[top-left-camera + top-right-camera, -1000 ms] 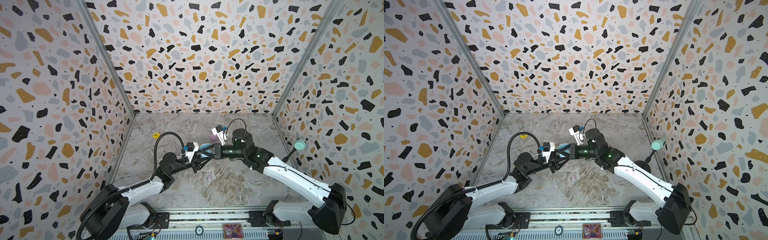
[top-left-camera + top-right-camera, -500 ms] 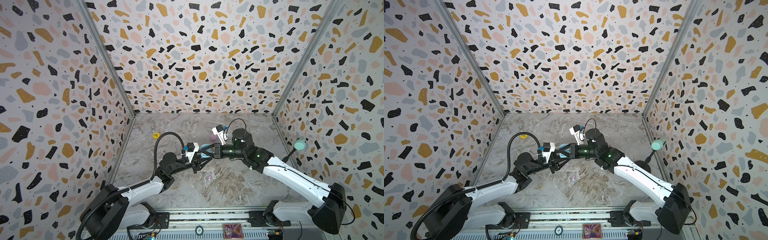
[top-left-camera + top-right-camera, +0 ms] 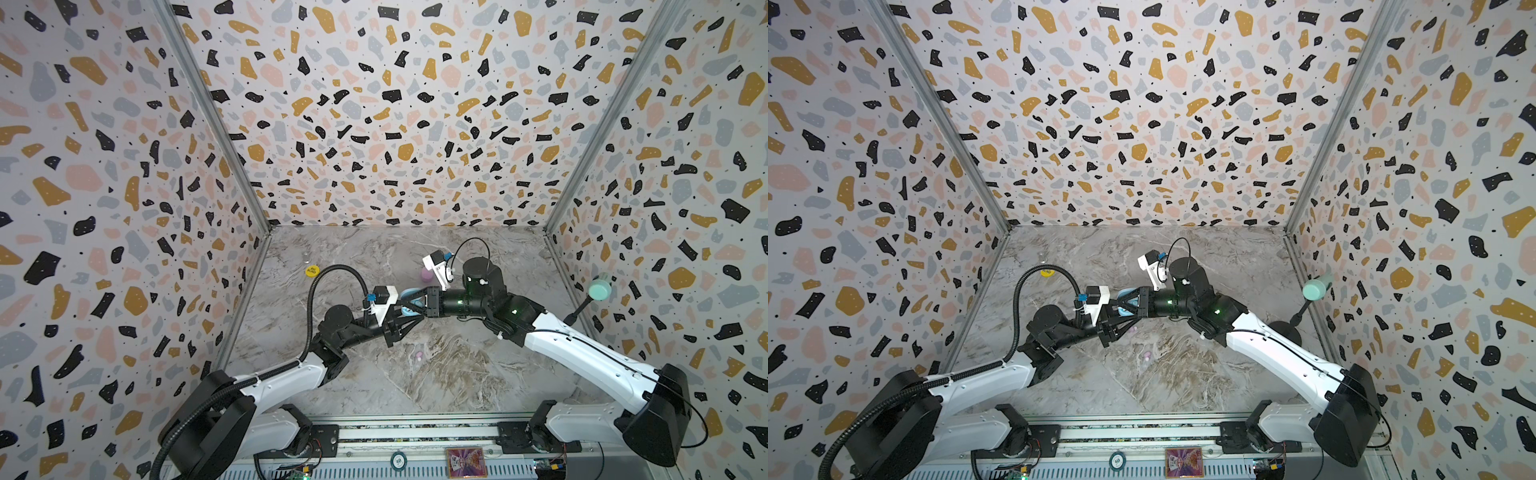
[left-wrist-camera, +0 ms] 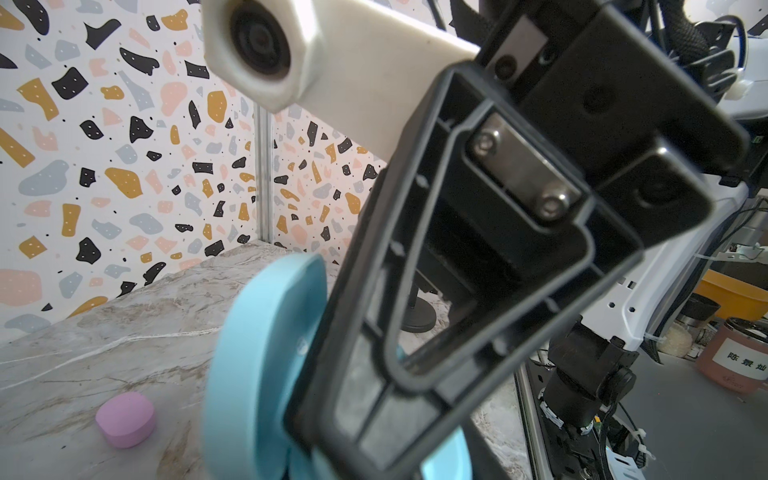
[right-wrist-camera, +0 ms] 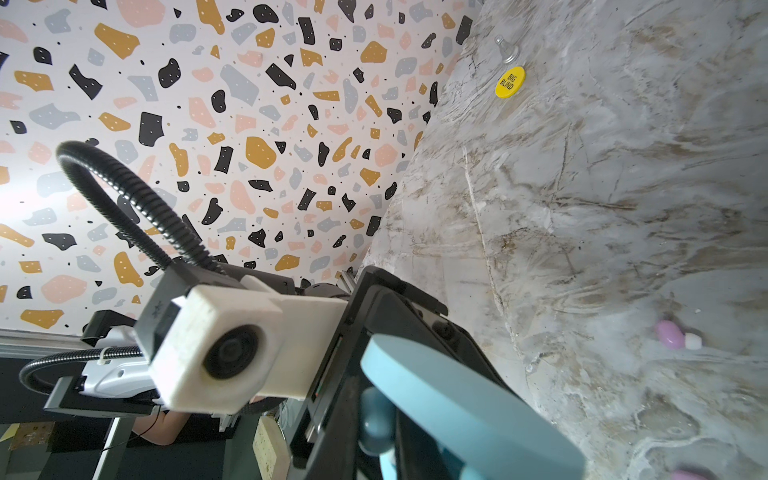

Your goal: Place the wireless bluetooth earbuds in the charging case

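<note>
The left claw [image 3: 401,321] is clamped shut on a smooth, matte blue case [image 4: 257,353], an oval shell with its lid swung open, over the desk's middle. The right claw [image 3: 410,303], ribbed black plastic, is closed too, with its tips at the open case; whether it pinches a bud I cannot tell. Both forearms reach in high, meeting tip to tip. A tiny rounded pink earbud [image 5: 671,334] with a white tip lies on the marble-veined desk [image 3: 457,382], frontward of the claws. A pebble-like pink case [image 4: 126,419] sits toward the back edge.

Terrazzo walls [image 3: 374,124], marble floor [image 3: 415,395]
</note>
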`<state>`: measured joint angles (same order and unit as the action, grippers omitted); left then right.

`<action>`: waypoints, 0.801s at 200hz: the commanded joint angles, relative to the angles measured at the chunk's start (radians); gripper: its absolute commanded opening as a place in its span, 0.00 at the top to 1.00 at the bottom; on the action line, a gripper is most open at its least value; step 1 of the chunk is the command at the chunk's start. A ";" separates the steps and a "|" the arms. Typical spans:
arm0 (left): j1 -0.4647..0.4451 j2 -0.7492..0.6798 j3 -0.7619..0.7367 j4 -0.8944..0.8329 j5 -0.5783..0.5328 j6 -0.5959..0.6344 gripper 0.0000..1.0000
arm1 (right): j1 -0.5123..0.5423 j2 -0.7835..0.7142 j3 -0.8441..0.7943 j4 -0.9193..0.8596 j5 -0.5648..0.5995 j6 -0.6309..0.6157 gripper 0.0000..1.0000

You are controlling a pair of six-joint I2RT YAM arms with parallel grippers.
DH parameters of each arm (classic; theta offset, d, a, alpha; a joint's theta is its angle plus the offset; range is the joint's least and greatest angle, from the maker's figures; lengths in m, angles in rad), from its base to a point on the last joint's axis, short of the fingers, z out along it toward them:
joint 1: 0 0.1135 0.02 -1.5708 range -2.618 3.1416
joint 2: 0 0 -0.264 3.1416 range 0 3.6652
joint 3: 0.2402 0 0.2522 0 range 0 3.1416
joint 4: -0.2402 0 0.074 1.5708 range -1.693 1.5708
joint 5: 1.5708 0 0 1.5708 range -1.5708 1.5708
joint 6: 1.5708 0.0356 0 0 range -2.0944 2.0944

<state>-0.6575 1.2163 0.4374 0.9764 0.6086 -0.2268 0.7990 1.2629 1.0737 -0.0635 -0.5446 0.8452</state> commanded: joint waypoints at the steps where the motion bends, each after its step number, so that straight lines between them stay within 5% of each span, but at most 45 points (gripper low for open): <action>1: -0.004 -0.030 0.024 0.046 -0.002 0.018 0.77 | 0.006 -0.031 -0.002 -0.045 0.014 -0.010 0.85; 80: -0.003 -0.039 0.025 0.036 -0.008 0.026 0.77 | 0.006 -0.045 0.020 -0.109 0.052 -0.031 0.70; 160: -0.003 -0.037 0.021 0.034 -0.014 0.028 0.77 | 0.006 -0.063 0.063 -0.188 0.069 -0.040 0.65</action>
<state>-0.6575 1.2007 0.4374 0.9352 0.5968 -0.2195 0.7990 1.2320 1.1023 -0.1940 -0.4881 0.8204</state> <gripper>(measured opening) 0.425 0.344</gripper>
